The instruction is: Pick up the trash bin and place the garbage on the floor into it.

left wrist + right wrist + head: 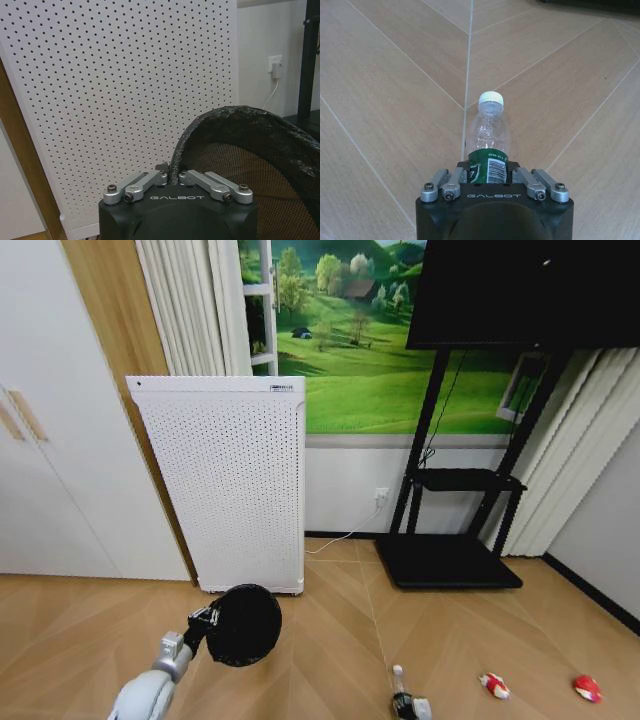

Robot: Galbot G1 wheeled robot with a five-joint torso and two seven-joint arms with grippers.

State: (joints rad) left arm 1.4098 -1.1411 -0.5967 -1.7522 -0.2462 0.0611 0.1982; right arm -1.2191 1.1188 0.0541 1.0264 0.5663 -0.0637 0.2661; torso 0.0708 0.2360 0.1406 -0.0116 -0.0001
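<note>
**Bin held at left, bottle between the right fingers**

At the left, the bin (243, 624) is held off the floor by the left gripper (173, 176), whose fingers are clamped on the rim; it hangs in front of the white perforated panel (230, 480). The bin is round and black, with a rough, crinkled rim band and fine mesh walls through which the wood tone is seen. Its mouth is tipped sideways rather than upward.

Towards the middle, the bottle (488, 137) lies at the right gripper (491, 176). Its green-labelled lower part sits between the fingers, which are still closing on the label; there is no firm clamp yet. Its long axis runs straight out from the palm, white cap farthest away, over the pale herringbone floor (385, 100). The body is clear, thin and ribbed, and is expected to crush easily.

The coming move is judged to turn on this: the bin's mouth lies to the left of the bottle, so the two must be brought together.

At the right, two red-and-white wrappers (494, 685) (588, 688) lie flat on the floor, well apart from the bin and nearer the right arm.
</note>
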